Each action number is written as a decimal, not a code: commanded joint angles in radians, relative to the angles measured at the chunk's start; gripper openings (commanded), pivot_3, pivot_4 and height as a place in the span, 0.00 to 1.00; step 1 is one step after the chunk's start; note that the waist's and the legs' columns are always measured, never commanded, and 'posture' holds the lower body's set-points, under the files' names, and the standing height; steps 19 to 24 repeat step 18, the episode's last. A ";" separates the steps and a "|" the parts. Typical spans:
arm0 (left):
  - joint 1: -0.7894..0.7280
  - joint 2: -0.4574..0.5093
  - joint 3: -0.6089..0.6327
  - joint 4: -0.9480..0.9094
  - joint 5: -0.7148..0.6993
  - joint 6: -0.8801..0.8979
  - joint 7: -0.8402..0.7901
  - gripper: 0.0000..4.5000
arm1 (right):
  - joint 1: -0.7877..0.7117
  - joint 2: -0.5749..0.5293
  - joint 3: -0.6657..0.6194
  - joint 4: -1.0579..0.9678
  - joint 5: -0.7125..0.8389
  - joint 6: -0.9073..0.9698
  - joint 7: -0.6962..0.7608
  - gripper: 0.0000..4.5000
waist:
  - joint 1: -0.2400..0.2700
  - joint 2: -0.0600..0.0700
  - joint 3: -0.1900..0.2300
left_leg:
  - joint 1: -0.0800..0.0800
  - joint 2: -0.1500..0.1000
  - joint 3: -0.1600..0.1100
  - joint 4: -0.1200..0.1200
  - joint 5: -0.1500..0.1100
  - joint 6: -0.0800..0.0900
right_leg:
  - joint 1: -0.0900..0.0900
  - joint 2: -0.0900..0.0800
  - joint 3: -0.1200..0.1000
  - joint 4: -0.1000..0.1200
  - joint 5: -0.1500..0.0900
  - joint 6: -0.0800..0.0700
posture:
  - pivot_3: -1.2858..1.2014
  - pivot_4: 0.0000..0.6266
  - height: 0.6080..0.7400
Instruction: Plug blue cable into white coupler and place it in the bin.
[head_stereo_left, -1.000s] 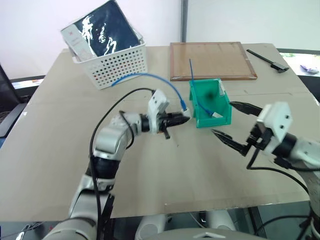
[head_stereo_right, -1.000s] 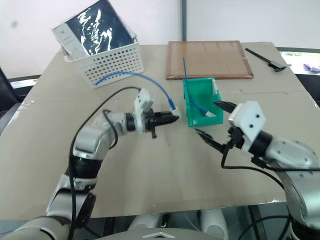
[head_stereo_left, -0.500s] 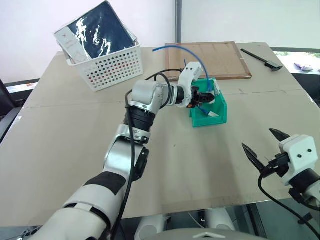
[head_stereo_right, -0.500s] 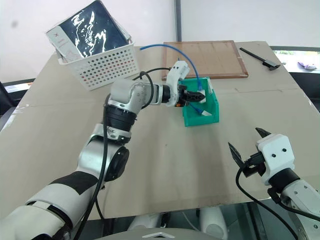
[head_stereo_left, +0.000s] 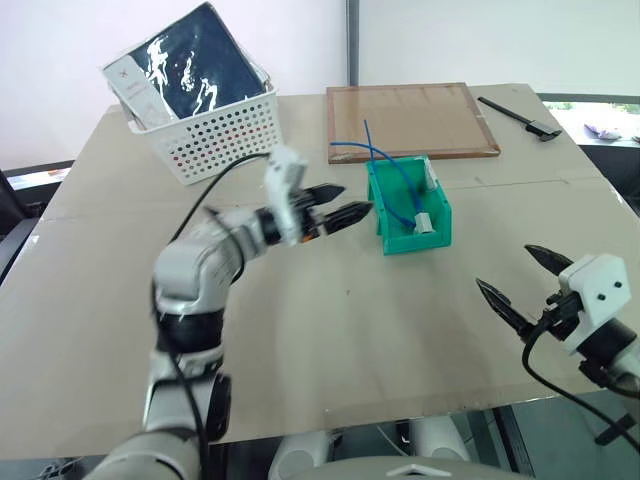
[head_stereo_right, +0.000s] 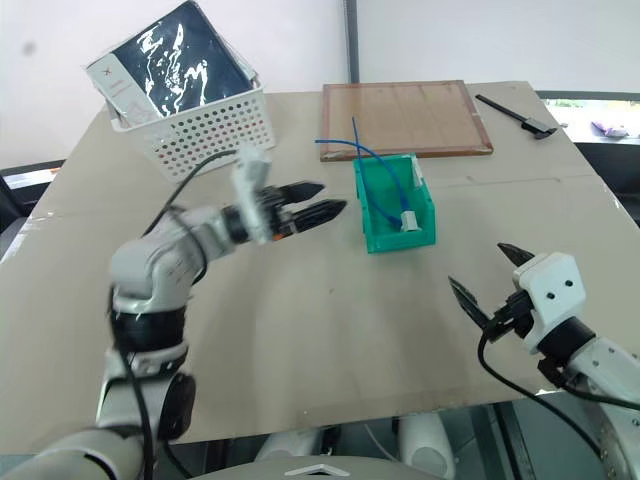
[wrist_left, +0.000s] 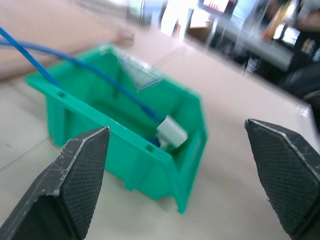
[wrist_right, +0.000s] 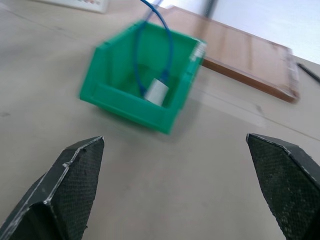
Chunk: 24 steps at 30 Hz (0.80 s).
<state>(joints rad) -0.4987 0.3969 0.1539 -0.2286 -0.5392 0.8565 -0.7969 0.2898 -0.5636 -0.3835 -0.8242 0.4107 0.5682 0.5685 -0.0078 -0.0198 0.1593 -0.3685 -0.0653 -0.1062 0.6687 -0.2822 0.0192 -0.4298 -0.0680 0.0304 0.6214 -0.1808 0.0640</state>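
The green bin (head_stereo_left: 408, 240) stands mid-table. Inside it lies the white coupler (head_stereo_left: 425, 222), also seen in the wrist views (wrist_left: 171, 134) (wrist_right: 157, 92). The blue cable (head_stereo_left: 350, 147) arcs over the bin's back left rim and runs down into the coupler. A second blue strand (head_stereo_left: 370, 135) rises beside it. My left gripper (head_stereo_left: 338, 203) hovers just left of the bin, open and empty, pointing at it. My right gripper (head_stereo_left: 520, 277) is open and empty near the table's front right, well apart from the bin.
A white perforated basket (head_stereo_left: 225, 140) holding a dark wrapped package stands at the back left. A wooden board (head_stereo_left: 410, 120) lies behind the bin. A black tool (head_stereo_left: 520, 113) lies at the back right. The table's front edge runs close under my right gripper.
My left gripper carried the cable into the bin, opened, and drew back to the left, leaving cable and coupler inside. My right gripper pulled away from the bin toward the front right.
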 joint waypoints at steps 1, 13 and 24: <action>0.145 0.035 0.051 -0.158 -0.018 -0.107 -0.003 0.98 | -0.024 -0.050 -0.050 0.071 0.047 -0.049 0.082 1.00 | 0.011 0.000 0.000 | 0.000 0.000 0.000 0.000 0.000 0.000 | 0.001 0.000 0.000 0.000 0.000 0.000 | 0.52 0.24 1.00; 0.754 0.127 0.131 -0.344 0.065 -0.395 -0.013 0.98 | 0.024 -0.185 -0.105 0.199 0.111 -0.075 0.259 1.00 | 0.025 0.000 0.001 | 0.007 0.001 -0.003 0.000 -0.004 0.007 | 0.010 -0.001 -0.004 -0.003 -0.006 0.001 | 0.52 0.24 1.00; 0.878 0.092 0.139 -0.349 0.073 -0.474 0.020 0.98 | 0.057 -0.185 -0.114 0.235 0.080 -0.131 0.271 1.00 | 0.020 0.001 0.001 | 0.007 0.001 -0.002 0.000 -0.005 0.009 | 0.011 -0.002 -0.003 -0.006 -0.006 0.001 | 0.52 0.24 1.00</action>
